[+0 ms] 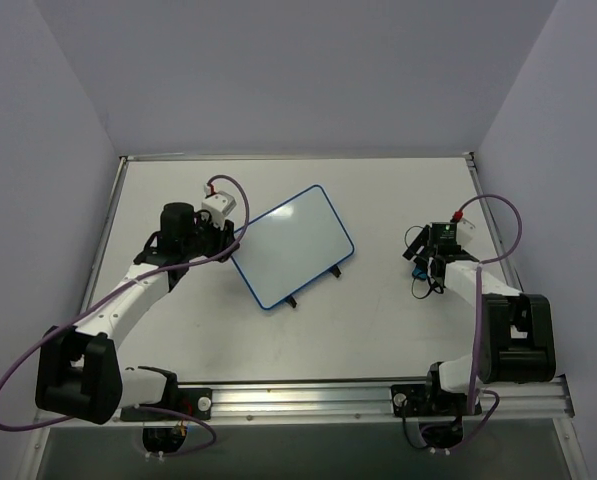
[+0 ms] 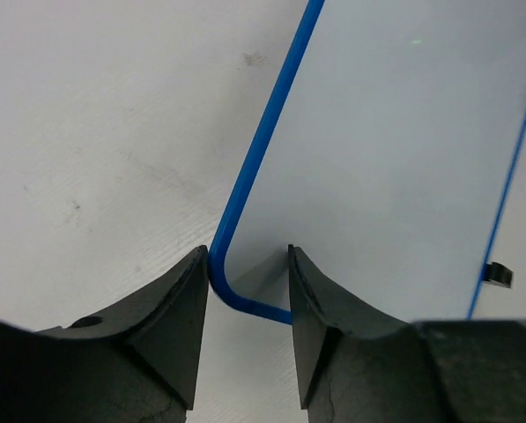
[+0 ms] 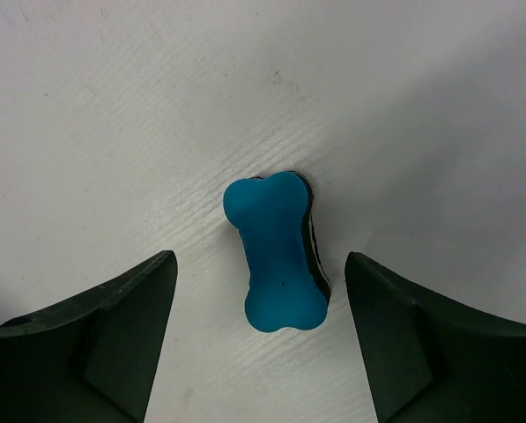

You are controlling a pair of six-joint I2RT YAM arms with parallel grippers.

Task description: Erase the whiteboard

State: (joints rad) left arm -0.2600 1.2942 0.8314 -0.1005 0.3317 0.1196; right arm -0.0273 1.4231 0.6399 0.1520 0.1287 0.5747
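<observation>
whiteboard [image 1: 291, 248] lies flat on the table [image 1: 398, 340], turned on a diagonal, left of the middle and well apart from the right arm. its face looks blank: neither the overhead view nor the left wrist view shows any writing on it, so as far as the pictures show the wiping is done, and little seems left beyond drawing the arms away. it is a white rectangle with rounded corners and a thin blue rim [image 2: 261, 150], with two small black feet [image 1: 338, 270] poking out along its near right edge.

left pincer [image 2: 248, 273] sits at the board's left corner with its jaws partly apart. the corner lies between the fingers: one finger is right against the outside of the rim and the other stands over the white face, and i judge that it clamps nothing.

right pincer [image 3: 261, 260] is over bare table at the right, jaws wide. the small blue bone-shaped eraser [image 3: 276, 264] lies on the table between its fingers, touching neither.
</observation>
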